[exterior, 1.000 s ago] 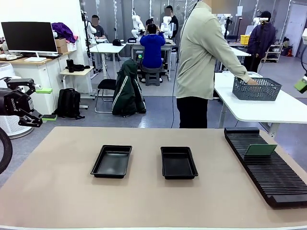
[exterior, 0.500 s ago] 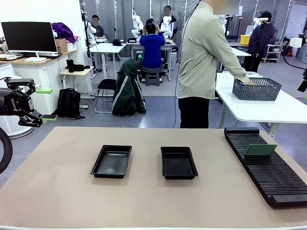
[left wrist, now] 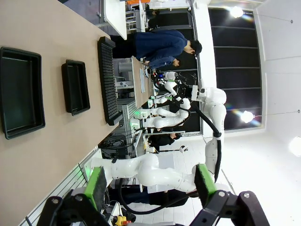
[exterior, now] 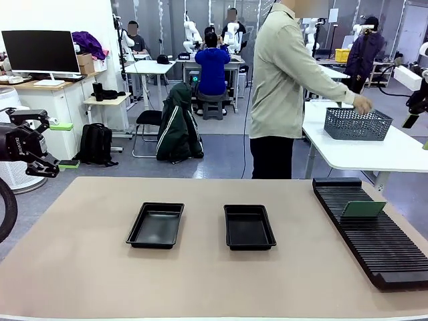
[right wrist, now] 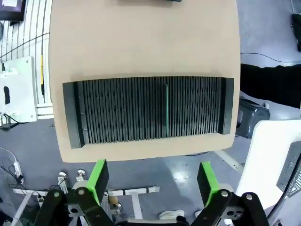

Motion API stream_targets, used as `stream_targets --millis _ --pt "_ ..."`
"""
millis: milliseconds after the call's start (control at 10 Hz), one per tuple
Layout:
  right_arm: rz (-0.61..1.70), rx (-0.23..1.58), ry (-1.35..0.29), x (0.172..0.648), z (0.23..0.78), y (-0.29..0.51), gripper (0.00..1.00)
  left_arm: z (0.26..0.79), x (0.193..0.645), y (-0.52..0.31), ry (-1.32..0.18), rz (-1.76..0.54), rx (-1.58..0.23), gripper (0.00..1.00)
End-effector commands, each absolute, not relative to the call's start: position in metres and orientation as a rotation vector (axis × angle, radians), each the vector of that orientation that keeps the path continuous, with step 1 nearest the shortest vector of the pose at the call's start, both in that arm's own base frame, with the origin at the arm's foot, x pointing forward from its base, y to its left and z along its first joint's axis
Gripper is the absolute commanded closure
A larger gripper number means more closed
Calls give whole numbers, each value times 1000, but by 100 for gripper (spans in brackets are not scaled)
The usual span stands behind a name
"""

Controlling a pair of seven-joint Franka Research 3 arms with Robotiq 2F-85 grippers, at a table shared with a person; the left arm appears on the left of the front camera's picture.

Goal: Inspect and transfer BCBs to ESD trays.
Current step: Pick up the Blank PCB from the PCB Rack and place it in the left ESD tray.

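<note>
Two black ESD trays lie side by side mid-table with nothing in them. One green BCB stands in a slot of the long black rack at the right. The right wrist view looks down on that rack from high above, with the BCB edge-on. My right gripper is open and holds nothing. My left gripper hangs off the table's left edge, open and holding nothing. Both trays appear in the left wrist view.
A person stands at the far side, one hand just above a grey mesh basket on a white side table. Part of my right arm shows at the right edge. The tan tabletop is bare in front.
The person's hand has lifted out of the mesh basket. My right arm has shifted at the picture's right edge. The left arm, trays and board are unmoved.
</note>
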State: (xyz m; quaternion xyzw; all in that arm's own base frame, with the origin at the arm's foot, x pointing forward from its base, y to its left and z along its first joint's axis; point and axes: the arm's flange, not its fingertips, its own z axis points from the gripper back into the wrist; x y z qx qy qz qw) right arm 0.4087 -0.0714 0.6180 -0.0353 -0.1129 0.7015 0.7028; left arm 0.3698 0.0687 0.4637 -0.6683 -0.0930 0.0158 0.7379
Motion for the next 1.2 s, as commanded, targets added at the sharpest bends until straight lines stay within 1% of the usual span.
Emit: stream_targets --millis 0,100,200,800,1100 --pt "1576 -116 -231 410 609 -76 0 464 369 69 -205 36 -1469 0" --pt "1571 -123 -226 411 608 -77 0 464 369 69 -205 36 -1469 0" --pt "1565 -83 -245 409 615 -73 0 464 369 69 -205 36 -1469 0" --pt "1565 -90 -238 409 615 -75 0 464 369 69 -205 36 -1469 0" --pt "1582 -123 -261 413 590 -74 0 464 369 69 -205 36 -1469 0"
